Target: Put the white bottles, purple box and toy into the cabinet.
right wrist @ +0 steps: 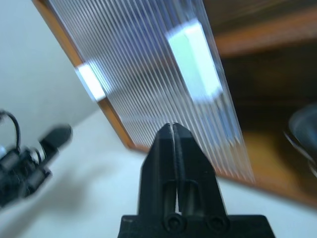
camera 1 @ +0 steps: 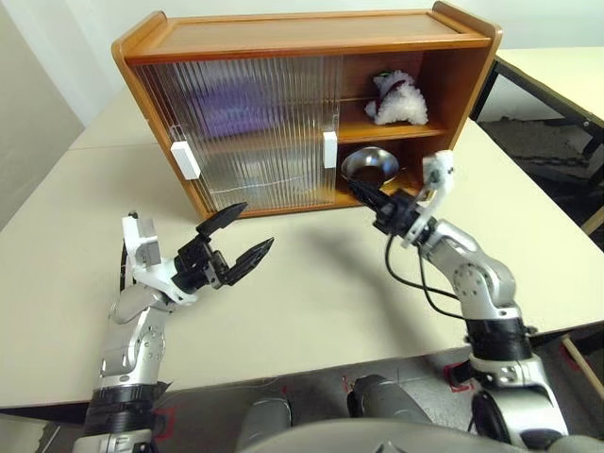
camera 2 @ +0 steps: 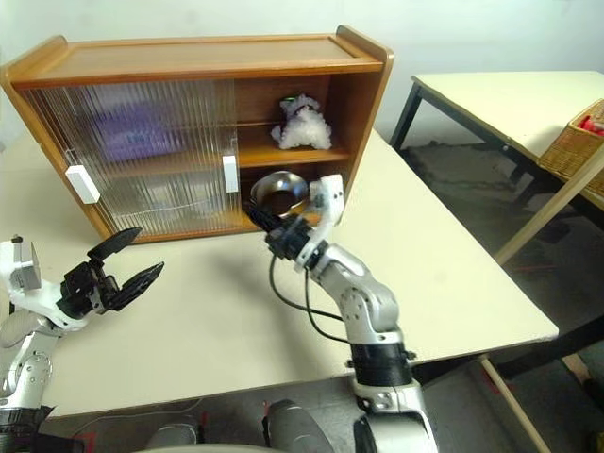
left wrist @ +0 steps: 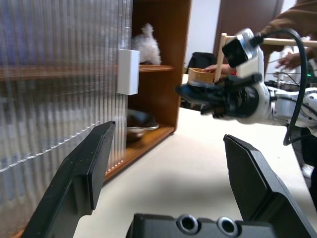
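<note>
Cream tabletop [camera 1: 311,283] stretched under both arms and carried one cabinet [camera 1: 302,38], a wide wooden piece with two shelves, standing at the far side. Its two ribbed translucent sliding doors [camera 1: 245,132] covered the left and middle part, and two white rectangular handles showed on them, one handle [camera 1: 185,159] near the left edge and one handle [camera 1: 329,149] at the doors' right edge. Only the right end stood uncovered. Behind the ribbed panes a purple blur [camera 1: 231,104] sat on the upper shelf, too veiled to name with certainty. One toy [camera 1: 396,97], white and fluffy, lay on the upper shelf in the open end. One steel bowl [camera 1: 370,166] rested on the lower shelf directly beneath it.

Left gripper [camera 1: 238,241] hovered over the table in front of the doors with its two black fingers spread wide and nothing between them. Right gripper [camera 1: 363,193] pointed toward the open end, just in front of the bowl, its fingers pressed together on nothing, as the right wrist view made plain. It stood between the head camera and the lower compartment, partly masking the bowl's rim.

A second table [camera 2: 500,104] stood off to the right, separated by a gap of floor, and one wicker basket [camera 2: 576,142] sat at its edge. In the left wrist view a person's sleeve [left wrist: 292,17] appeared beyond the right arm.
</note>
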`<control>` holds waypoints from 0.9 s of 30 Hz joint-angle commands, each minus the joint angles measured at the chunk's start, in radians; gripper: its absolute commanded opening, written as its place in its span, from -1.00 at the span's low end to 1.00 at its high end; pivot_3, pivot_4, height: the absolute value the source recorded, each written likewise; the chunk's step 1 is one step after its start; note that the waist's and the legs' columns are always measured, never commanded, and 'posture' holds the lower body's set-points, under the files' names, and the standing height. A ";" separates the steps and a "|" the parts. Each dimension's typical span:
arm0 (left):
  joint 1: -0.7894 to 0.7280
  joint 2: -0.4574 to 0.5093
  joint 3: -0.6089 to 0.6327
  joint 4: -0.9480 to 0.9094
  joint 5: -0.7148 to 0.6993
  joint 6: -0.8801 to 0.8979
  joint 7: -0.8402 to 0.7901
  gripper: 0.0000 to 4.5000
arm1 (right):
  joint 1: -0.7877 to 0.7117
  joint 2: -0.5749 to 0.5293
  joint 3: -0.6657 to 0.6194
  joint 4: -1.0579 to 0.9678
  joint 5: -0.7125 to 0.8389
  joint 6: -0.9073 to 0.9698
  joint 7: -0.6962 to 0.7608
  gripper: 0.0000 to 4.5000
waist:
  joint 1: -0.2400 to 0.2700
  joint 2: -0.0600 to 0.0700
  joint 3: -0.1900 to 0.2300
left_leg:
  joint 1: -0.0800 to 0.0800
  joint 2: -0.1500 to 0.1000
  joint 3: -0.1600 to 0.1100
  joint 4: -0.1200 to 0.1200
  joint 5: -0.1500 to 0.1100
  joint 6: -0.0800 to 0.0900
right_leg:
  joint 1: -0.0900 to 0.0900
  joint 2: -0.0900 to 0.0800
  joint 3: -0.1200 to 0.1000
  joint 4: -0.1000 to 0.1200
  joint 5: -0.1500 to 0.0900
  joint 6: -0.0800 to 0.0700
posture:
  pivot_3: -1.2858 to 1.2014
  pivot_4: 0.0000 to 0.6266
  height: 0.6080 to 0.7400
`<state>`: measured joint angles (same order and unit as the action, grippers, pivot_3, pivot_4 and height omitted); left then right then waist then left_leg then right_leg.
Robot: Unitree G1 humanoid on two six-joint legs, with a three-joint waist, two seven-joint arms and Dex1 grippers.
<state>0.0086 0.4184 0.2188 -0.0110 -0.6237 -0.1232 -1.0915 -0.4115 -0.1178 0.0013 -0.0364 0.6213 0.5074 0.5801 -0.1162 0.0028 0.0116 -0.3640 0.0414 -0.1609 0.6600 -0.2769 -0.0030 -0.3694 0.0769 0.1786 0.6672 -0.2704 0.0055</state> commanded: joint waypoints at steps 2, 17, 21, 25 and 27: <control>0.000 0.004 0.005 0.010 0.004 0.001 0.001 1.00 | -0.088 0.065 0.053 0.084 -0.047 0.000 -0.023 -0.99 | 0.001 -0.001 -0.001 | -0.001 0.000 0.000 -0.001 0.000 0.000 | -0.003 0.000 0.000 0.000 -0.001 -0.001 | -0.05 -0.95 1.00; 0.015 0.004 0.007 -0.015 0.007 -0.004 0.022 1.00 | -0.217 0.102 0.025 0.265 -0.135 -0.072 -0.056 -0.99 | 0.019 -0.002 -0.002 | -0.008 0.001 -0.001 -0.002 0.000 0.000 | -0.006 -0.002 -0.002 0.001 0.000 -0.003 | -0.04 -0.98 1.00; 0.011 0.001 0.002 -0.017 0.007 -0.003 0.025 1.00 | -0.199 0.093 -0.002 0.252 -0.127 -0.079 -0.055 -0.99 | 0.020 -0.002 -0.003 | -0.008 0.001 -0.001 -0.001 0.000 0.000 | -0.005 -0.001 -0.002 0.001 0.000 -0.003 | -0.05 -0.99 1.00; 0.010 -0.006 -0.007 -0.028 0.007 0.001 0.034 1.00 | -0.186 0.072 -0.024 0.244 -0.128 -0.080 -0.056 -0.99 | 0.020 -0.002 -0.003 | -0.008 0.001 0.000 0.000 0.000 0.000 | -0.005 0.000 -0.002 0.001 0.001 -0.002 | -0.06 -1.00 1.00; 0.011 -0.007 -0.007 -0.029 0.007 0.002 0.035 1.00 | -0.185 0.067 -0.035 0.248 -0.124 -0.083 -0.058 -0.99 | 0.019 -0.002 -0.003 | -0.008 0.001 0.000 0.000 0.000 0.000 | -0.004 0.000 -0.002 0.001 0.001 -0.002 | -0.06 -1.00 1.00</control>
<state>0.0192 0.4145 0.2198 -0.0268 -0.6228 -0.1231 -1.0585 -0.6034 -0.0455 -0.0180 0.2125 0.5022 0.4351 0.5289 -0.0973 0.0003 0.0082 -0.3719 0.0421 -0.1612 0.6604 -0.2767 -0.0032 -0.3735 0.0768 0.1769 0.6683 -0.2694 0.0041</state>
